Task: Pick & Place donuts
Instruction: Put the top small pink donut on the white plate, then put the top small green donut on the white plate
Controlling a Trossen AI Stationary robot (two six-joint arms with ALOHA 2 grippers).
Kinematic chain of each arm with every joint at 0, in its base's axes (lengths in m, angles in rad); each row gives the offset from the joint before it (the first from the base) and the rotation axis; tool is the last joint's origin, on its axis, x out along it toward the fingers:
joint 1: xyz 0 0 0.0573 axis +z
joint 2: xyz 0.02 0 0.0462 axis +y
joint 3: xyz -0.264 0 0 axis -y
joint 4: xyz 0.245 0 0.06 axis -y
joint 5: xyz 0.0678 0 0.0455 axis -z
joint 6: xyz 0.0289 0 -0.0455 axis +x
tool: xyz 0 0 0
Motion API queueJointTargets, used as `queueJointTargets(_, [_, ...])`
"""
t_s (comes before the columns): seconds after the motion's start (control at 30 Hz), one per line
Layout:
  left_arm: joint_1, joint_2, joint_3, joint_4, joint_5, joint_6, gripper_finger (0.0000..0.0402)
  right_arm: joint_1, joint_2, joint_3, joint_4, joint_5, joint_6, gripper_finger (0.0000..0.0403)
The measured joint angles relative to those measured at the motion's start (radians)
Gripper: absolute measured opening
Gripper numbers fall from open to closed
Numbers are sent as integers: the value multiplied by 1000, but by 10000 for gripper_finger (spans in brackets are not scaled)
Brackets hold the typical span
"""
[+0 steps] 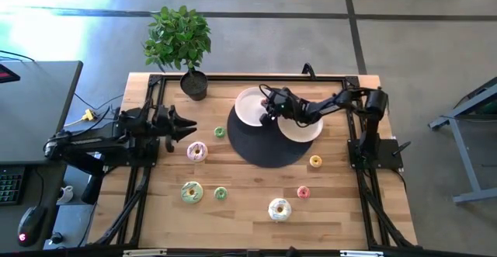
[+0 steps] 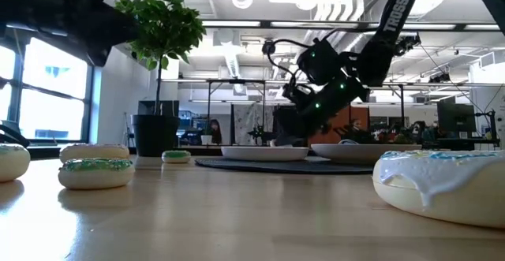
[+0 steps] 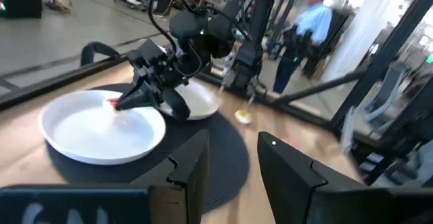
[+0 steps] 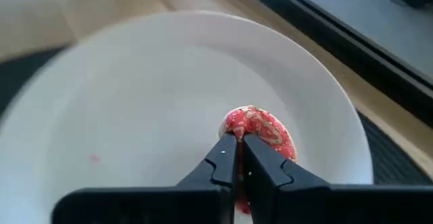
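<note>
My right gripper reaches from the table's right side over the left white plate and is shut on a small red sprinkled donut. The left wrist view shows that gripper low over the same plate. My left gripper waits open at the table's left side, touching nothing. Loose donuts lie flat on the wood: pink, small green, large green, small green, white, small red and yellow. My right gripper pinches the red donut's ring at its near edge between both fingertips, slanting down from the table's right side. The donut stands on edge below the fingers, low over the plate's right part. Whether it touches the plate cannot be told.
Both plates, the second one included, lie on a dark round mat. A potted plant stands at the far left corner. Black frame rails run along both sides. Bare wood lies near the front edge.
</note>
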Motion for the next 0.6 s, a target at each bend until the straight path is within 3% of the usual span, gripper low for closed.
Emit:
queueJointTargets(0.17, [0,23,0,-1,-53,93,127,-1,-3,0,13,12,-6,57])
queueJointTargets(0.43, [0,31,0,3,-96,112,127,-1,-7,0,13,-9,-37,126])
queueJointTargets(0.6, [0,150,0,111,-190,98,127,4,-59,31,-14,-1,-54,156])
